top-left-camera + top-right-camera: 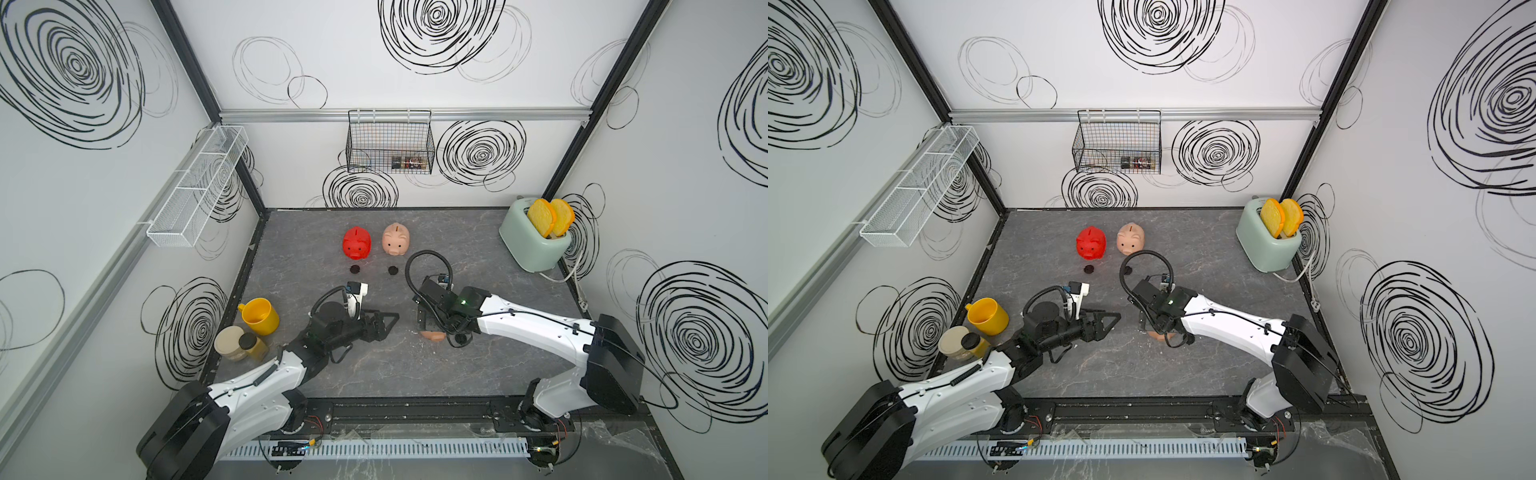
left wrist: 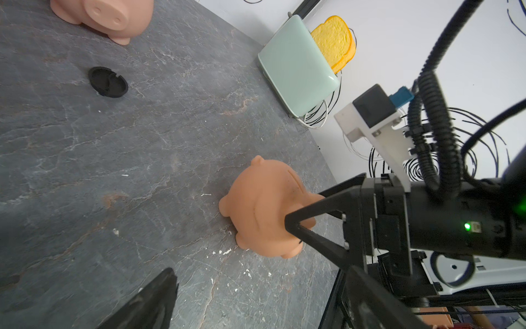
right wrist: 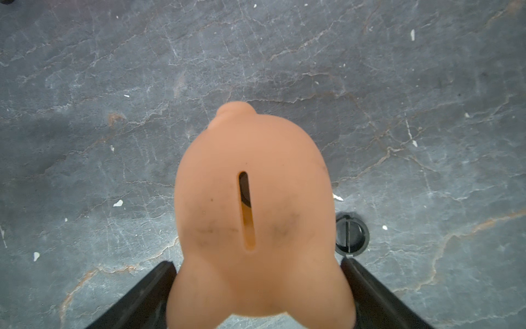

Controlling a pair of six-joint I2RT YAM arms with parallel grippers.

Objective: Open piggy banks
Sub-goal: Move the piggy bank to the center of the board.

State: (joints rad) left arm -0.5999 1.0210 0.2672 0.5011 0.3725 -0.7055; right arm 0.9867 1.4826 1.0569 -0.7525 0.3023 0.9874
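Right fingers (image 3: 136, 302) are straddling the peach pig (image 3: 284, 185), grip unclear; left fingers (image 2: 153, 302) are gaping wide, empty. Bumping could be tipping it.

Tops overhead, wrist cams near peach pig (image 3: 256, 213)

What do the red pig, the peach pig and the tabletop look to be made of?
Red pig: hard plastic, glossy, judging by its bright highlights. Peach pig: likely plastic or vinyl, matte, with dark scuffs beside the slot. Tabletop: grey veined stone look, possibly laminate; the pictures leave that open.
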